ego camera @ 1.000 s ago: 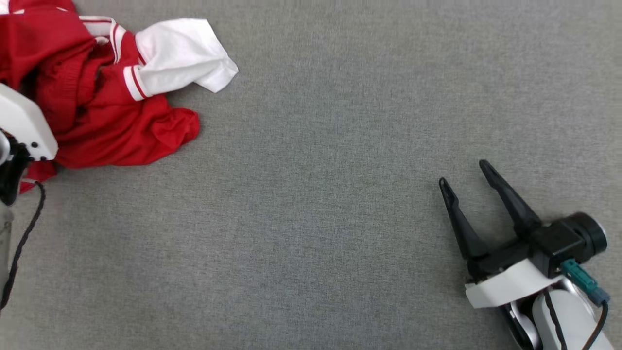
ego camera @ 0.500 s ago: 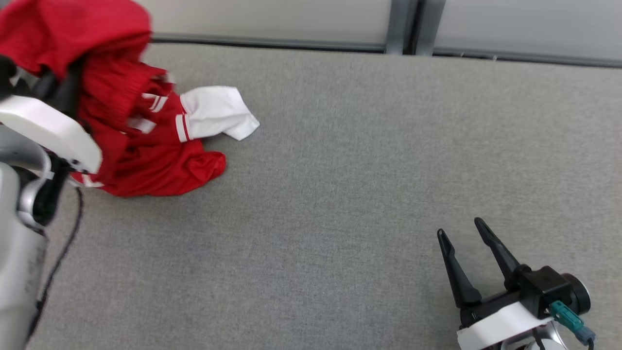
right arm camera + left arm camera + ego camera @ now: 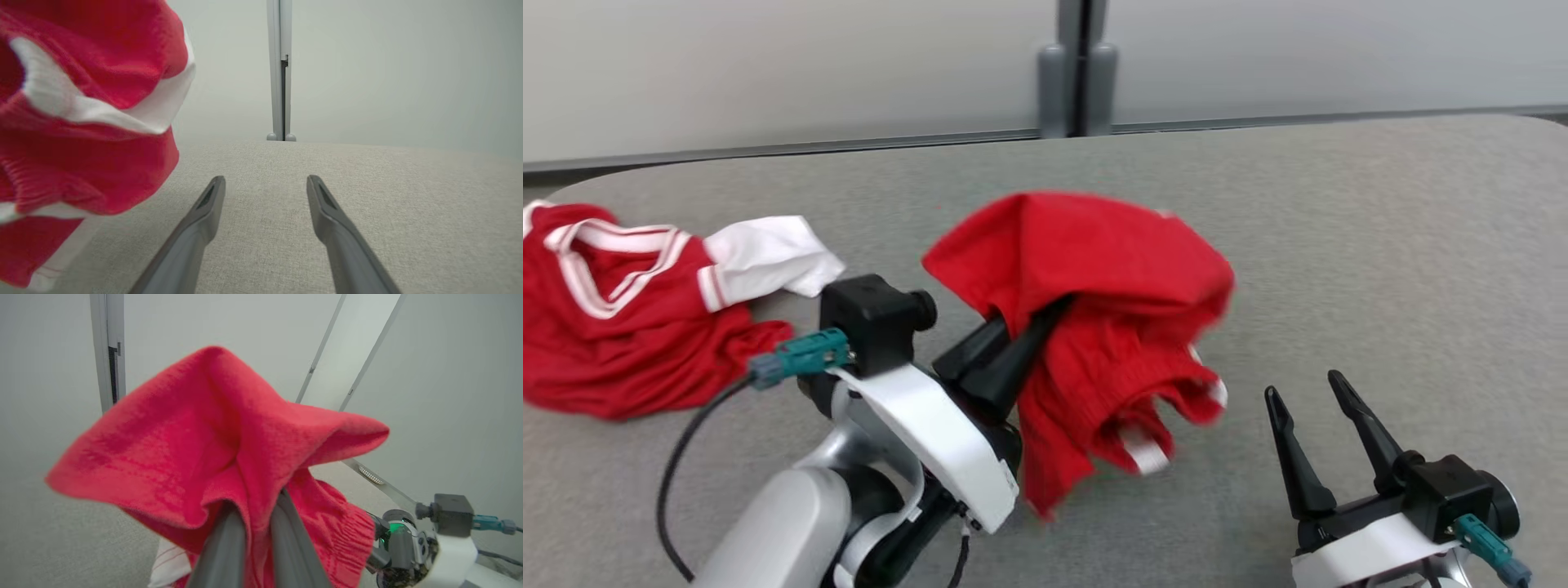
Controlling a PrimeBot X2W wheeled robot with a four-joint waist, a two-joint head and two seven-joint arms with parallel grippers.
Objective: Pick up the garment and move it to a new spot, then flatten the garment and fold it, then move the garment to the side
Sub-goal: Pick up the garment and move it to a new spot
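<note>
Above the grey felt-like tabletop point(image 3: 1380, 212), the left gripper point(image 3: 1049, 314) is clenching a crumpled, white-trimmed red knit garment point(image 3: 1094, 261); the right gripper point(image 3: 1303, 388) is resting released.

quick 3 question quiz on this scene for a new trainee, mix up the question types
1. True or false: the right gripper is shut on cloth.
2. What holds the red knitted garment with white trim? A) the right gripper B) the left gripper C) both grippers
3. Fill in: the second red-and-white garment lies crumpled on the grey fabric-covered table, on the robot's ____ side.

Key: 1 false, its jaws stand open and empty; 2 B; 3 left.
</note>
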